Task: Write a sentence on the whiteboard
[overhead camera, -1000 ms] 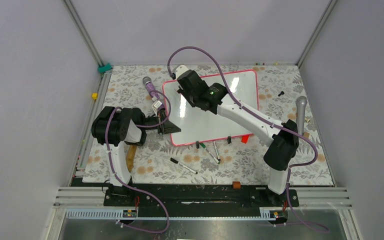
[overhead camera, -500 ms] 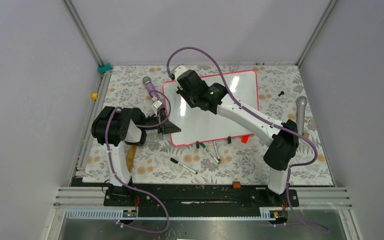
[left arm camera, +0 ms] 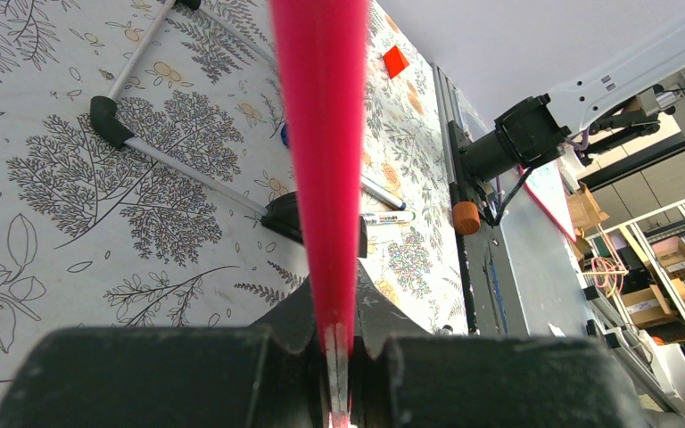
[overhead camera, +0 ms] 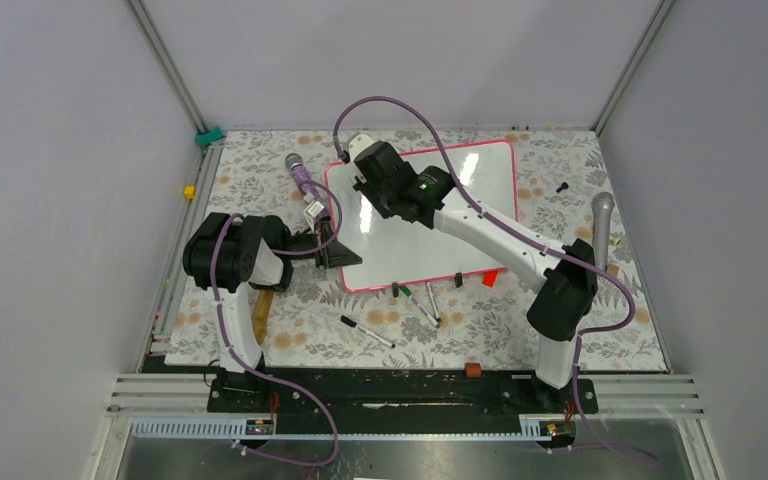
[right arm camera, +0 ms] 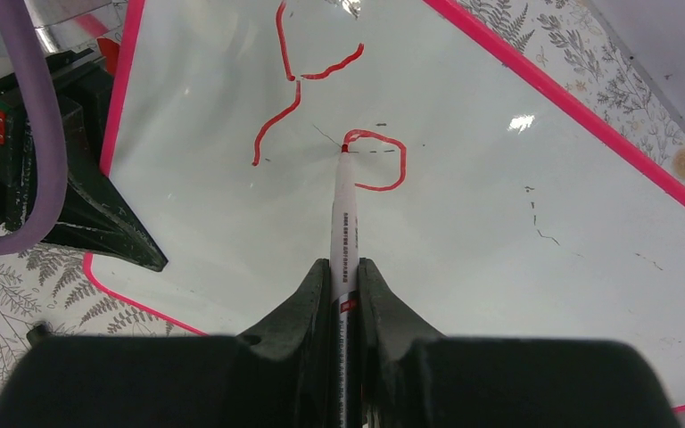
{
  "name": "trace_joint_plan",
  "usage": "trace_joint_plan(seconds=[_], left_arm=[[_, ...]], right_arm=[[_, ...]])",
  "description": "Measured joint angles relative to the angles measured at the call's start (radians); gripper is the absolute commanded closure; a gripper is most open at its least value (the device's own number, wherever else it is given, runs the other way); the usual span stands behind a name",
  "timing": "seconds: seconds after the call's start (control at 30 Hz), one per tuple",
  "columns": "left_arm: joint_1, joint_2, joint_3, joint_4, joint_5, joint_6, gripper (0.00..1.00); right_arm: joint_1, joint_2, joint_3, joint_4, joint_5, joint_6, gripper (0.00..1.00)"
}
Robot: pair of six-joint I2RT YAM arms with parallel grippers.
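Observation:
The whiteboard [overhead camera: 460, 200] lies on the floral table, white with a pink-red frame; it also shows in the right wrist view [right arm camera: 499, 223]. My right gripper [right arm camera: 346, 267] is shut on a white marker [right arm camera: 342, 223] whose red tip touches the board at a red loop. The sentence [right arm camera: 321, 98] is just a red "Y" and an "o" shape. My left gripper [left arm camera: 343, 334] is shut on the board's pink-red frame [left arm camera: 321, 134] at its left edge; in the top view it [overhead camera: 332, 250] sits at the board's near-left corner.
Several loose markers [overhead camera: 367, 332] lie on the cloth in front of the board. A small red piece [overhead camera: 489, 278] and two black clips [overhead camera: 457, 279] sit at the board's near edge. A microphone [overhead camera: 601, 215] lies at the right, another [overhead camera: 298, 172] at the left.
My right gripper and the marker have shifted very slightly over the board. The left arm has not moved.

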State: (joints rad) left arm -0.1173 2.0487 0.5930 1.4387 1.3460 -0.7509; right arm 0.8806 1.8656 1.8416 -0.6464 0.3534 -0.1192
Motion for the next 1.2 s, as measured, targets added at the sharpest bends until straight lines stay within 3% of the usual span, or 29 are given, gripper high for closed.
trace_joint_plan(seconds=[1.2], left_arm=[[0.0, 0.0, 0.0, -0.001, 0.0, -0.003, 1.0]], right_arm=[[0.0, -0.007, -0.019, -0.052, 0.023, 0.003, 1.0]])
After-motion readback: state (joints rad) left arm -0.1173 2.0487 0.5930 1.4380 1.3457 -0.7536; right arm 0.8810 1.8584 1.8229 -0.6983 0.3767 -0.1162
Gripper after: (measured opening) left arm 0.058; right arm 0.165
